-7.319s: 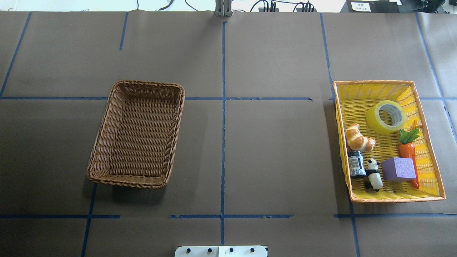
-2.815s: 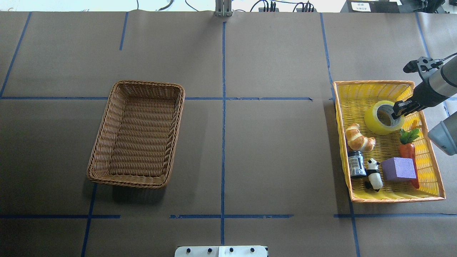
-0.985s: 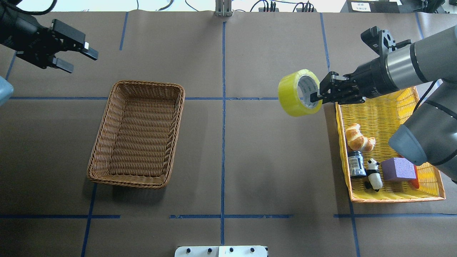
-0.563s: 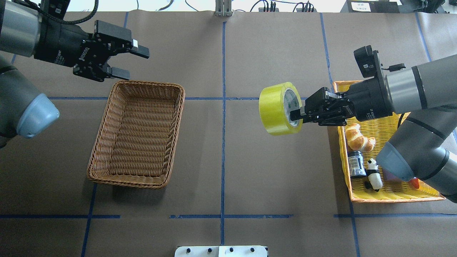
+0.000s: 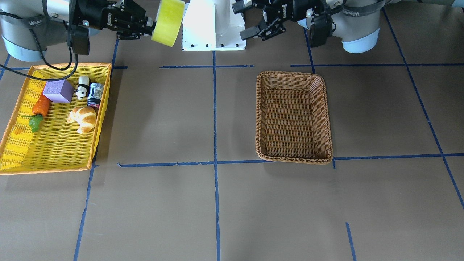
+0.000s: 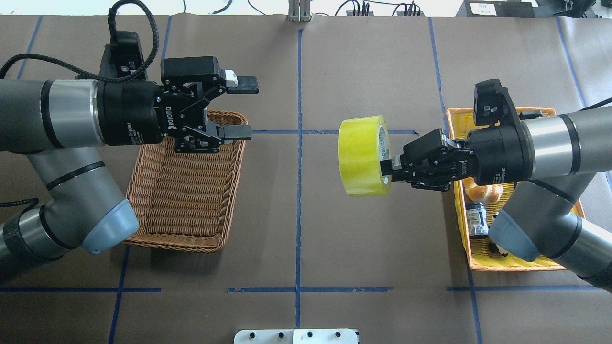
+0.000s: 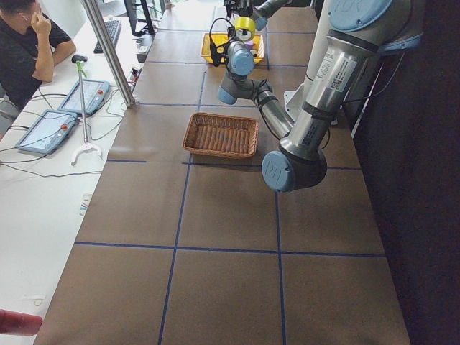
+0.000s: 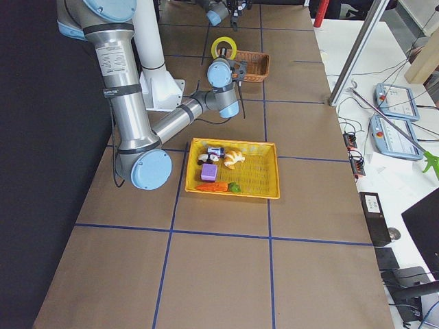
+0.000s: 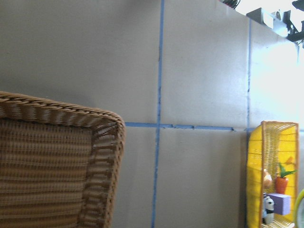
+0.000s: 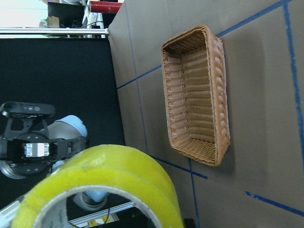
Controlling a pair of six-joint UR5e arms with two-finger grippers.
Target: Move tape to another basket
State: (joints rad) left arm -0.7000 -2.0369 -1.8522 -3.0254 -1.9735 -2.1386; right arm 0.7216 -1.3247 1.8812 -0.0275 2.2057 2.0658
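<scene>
The yellow-green tape roll (image 6: 361,162) hangs in the air over the middle of the table, standing on edge. My right gripper (image 6: 386,168) is shut on the roll's wall, one finger inside the core. The tape also shows in the front view (image 5: 167,22) and close up in the right wrist view (image 10: 109,185). The brown wicker basket (image 6: 181,241) stands on the left, with nothing in it (image 5: 293,158). My left gripper (image 6: 244,109) is open and holds nothing, high over the basket's far right corner and facing the tape.
The yellow orange-rimmed tray (image 5: 54,169) at the right end holds a croissant (image 5: 83,117), a purple block (image 5: 58,90), a carrot (image 5: 40,107), a panda figure (image 5: 83,87) and a dark jar (image 5: 95,95). The white robot base (image 5: 214,25) stands at the near edge.
My right gripper has carried the tape further left and turned it more on edge. My left gripper has moved right, from beyond the wicker basket's far left corner to over its far right corner.
</scene>
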